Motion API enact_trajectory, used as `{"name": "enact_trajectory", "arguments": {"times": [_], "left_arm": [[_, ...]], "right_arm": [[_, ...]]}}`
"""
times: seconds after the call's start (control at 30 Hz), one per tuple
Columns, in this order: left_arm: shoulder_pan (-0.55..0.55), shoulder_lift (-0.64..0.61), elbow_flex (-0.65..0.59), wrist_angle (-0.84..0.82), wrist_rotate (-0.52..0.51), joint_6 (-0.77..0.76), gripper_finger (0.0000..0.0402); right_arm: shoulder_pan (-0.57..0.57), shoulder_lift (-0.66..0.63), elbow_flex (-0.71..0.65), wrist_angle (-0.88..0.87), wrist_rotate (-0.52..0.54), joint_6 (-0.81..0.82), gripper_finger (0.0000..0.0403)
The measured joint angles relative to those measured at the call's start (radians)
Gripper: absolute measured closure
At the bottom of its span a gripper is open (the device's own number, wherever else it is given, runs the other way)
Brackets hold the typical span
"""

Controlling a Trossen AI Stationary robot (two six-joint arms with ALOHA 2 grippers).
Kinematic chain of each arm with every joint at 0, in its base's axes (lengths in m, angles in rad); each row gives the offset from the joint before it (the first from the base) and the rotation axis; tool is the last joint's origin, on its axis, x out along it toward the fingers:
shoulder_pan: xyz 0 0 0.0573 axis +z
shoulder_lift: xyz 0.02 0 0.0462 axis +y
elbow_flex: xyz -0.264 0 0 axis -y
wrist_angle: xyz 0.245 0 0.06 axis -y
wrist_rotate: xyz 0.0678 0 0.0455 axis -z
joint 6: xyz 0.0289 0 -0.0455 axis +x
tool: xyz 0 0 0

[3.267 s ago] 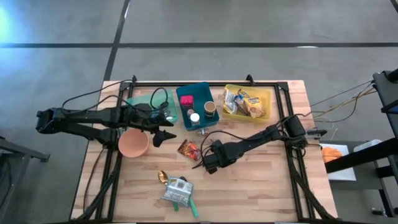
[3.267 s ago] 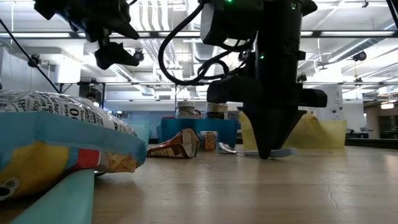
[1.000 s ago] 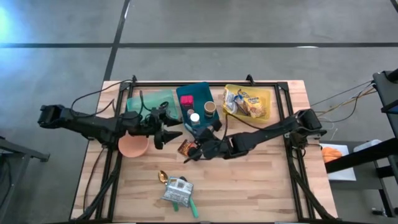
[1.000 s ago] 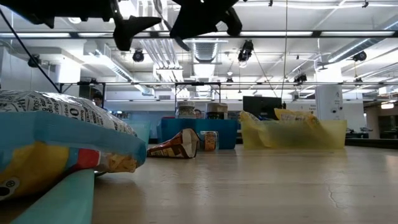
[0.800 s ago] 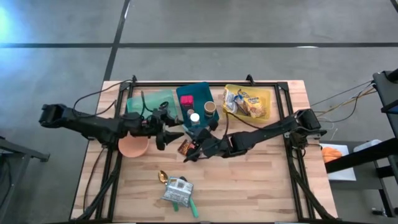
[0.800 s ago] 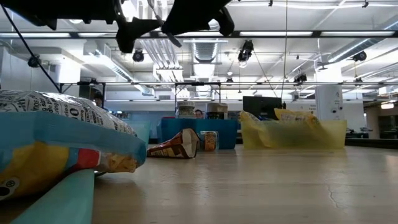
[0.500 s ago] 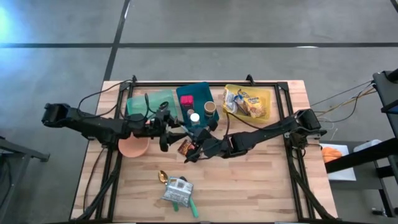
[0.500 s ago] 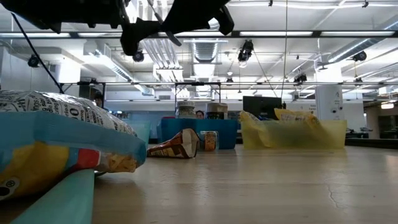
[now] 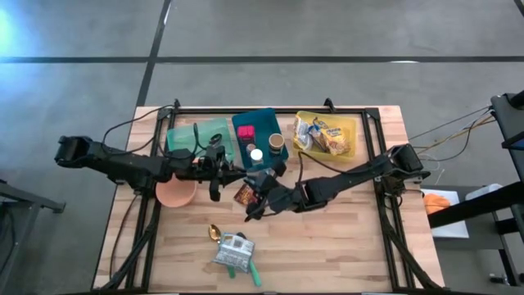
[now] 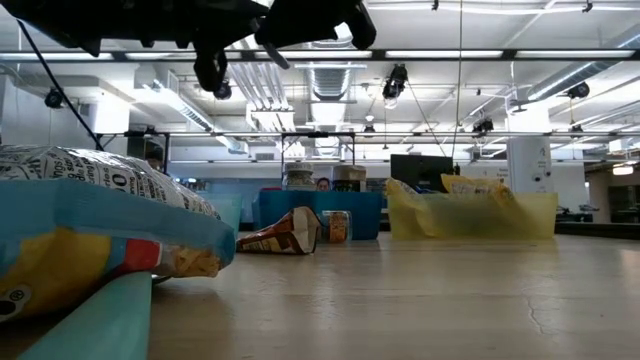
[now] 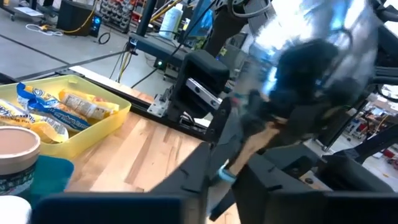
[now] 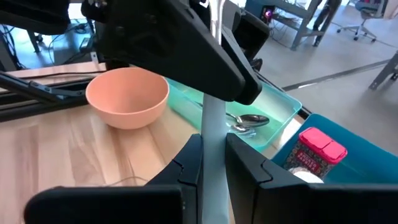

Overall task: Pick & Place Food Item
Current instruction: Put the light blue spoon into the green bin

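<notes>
Right wrist view: right claw (image 12: pixel 213 148) clamped on pale strip (image 12: pixel 213 115), hidden in high view; left claw (image 9: pixel 216 187) unclear.

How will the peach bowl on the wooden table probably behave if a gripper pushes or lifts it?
The peach bowl looks rigid and thin-walled, so it is probably light. It stands upright and wide, and looks empty, so a push would likely slide it over the smooth wooden table rather than tip it.
</notes>
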Motion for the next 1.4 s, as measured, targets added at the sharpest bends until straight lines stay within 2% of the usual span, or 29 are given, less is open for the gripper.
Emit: {"name": "enact_trajectory", "arguments": {"times": [0.1, 0.37, 0.43, 0.57, 0.77, 0.93, 1.17, 1.4], "left_arm": [[0.000, -0.001, 0.000, -0.012, -0.001, 0.008, 0.0380], [0.000, -0.001, 0.000, -0.013, 0.000, -0.007, 0.0380], [0.000, -0.002, 0.000, -0.013, 0.001, -0.021, 0.0380], [0.000, -0.010, 0.009, -0.047, 0.015, -0.061, 0.0380], [0.000, -0.051, 0.110, -0.299, -0.010, -0.069, 0.0381], [-0.001, -0.064, 0.231, -0.528, -0.043, -0.061, 0.0381], [-0.001, -0.064, 0.402, -0.886, -0.169, -0.030, 0.0381], [0.002, -0.063, 0.550, -1.235, -0.391, -0.035, 0.0381]], "right_arm": [[0.004, 0.000, 0.000, -0.002, 0.007, 0.009, 0.0369], [0.007, 0.000, 0.000, -0.001, 0.014, -0.011, 0.0367], [0.007, 0.000, 0.000, -0.001, 0.012, -0.013, 0.0351], [0.006, 0.000, 0.000, 0.000, -0.039, -0.063, 0.0296], [0.007, -0.002, 0.000, -0.004, -0.056, -0.065, 0.0215], [0.010, -0.004, 0.000, -0.030, -0.056, -0.059, 0.0172], [0.011, -0.005, -0.001, -0.131, -0.058, 0.034, 0.0146], [0.024, -0.005, -0.002, -0.286, -0.063, 0.181, 0.0145]]}}
